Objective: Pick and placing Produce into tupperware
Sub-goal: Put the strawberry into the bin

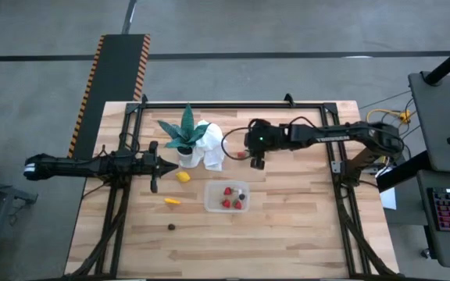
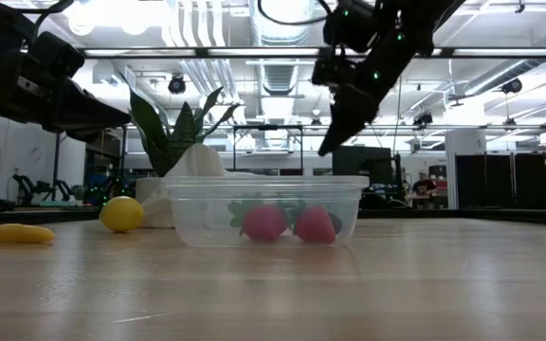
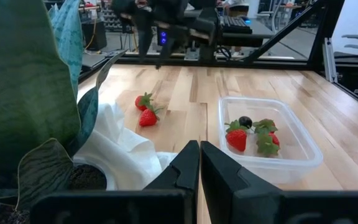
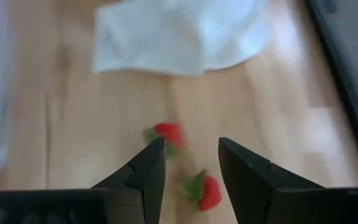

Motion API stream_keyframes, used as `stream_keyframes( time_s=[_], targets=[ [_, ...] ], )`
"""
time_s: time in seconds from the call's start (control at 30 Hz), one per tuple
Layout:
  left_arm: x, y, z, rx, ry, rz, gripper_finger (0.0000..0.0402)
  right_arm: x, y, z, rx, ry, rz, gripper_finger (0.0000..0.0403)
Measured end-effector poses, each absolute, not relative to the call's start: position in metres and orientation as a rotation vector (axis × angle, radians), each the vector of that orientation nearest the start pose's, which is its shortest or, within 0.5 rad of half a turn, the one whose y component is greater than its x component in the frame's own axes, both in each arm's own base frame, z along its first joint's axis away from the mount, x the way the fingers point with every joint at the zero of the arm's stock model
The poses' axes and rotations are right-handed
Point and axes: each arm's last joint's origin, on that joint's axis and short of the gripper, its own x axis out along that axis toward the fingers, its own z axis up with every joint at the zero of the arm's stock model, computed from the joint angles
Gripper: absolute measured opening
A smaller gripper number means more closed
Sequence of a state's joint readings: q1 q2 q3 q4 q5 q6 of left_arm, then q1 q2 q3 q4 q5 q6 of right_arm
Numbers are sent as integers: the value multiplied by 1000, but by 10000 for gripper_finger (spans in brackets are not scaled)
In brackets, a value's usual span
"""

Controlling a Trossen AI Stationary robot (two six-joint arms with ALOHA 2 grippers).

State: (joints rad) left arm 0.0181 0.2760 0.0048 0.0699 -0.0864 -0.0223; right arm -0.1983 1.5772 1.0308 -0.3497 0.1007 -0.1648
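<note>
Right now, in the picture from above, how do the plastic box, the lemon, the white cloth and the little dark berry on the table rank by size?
Largest to smallest, as seen in the high view:
1. plastic box
2. white cloth, looking close to the box, so that order is unsure
3. lemon
4. dark berry

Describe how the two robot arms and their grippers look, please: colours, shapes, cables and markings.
Both arms are dark, nearly black, built of slim jointed segments. The right arm carries pale lettering along its forearm, a small green light near the wrist and a thin dark cable looping beside it. The right gripper has two dark, wedge-shaped tapering fingers. The left gripper has two matching black fingers with flat inner faces.
</note>
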Motion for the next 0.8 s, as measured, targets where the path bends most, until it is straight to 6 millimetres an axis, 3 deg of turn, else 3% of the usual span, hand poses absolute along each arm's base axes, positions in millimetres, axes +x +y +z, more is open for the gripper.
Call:
stream_keyframes(
  time_s=[0.13, 0.57, 0.8],
  targets=[
    [113, 5, 148, -15, 202, 106, 0, 316, -63, 203, -108, 966, -102, 138],
    [113, 5, 147, -16, 217, 107, 0, 328, -58, 169, -107, 1048, -68, 131],
    [113, 5, 147, -15, 217, 106, 0, 329, -59, 167, -85, 1048, -80, 130]
  ],
)
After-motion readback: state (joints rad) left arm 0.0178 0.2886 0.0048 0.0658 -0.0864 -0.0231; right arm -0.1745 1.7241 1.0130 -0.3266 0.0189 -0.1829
